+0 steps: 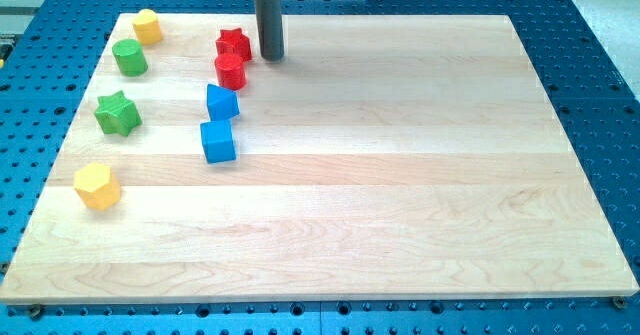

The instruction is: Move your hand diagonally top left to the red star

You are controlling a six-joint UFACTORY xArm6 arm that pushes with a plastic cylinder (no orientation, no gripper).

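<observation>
My tip (271, 55) rests on the desk (400, 175) near the view's top, just beside the red star (233, 44) on that block's right side; whether the two touch cannot be determined. The arm carries no hand: it ends in a plain rod, so nothing opens, closes or clamps.

The red star lies at the view's upper left centre. A red cylinder (231, 71) sits directly below it, followed by a blue block (222, 102) and a blue cube (218, 141). Further left are a yellow block (147, 25), a green cylinder (130, 57), a green star (118, 113) and a yellow hexagonal block (97, 186).

Judged status: the approach is at or close to its end. Any remaining move calls for a very short travel up and left, slow enough not to displace the red star or the red cylinder.
</observation>
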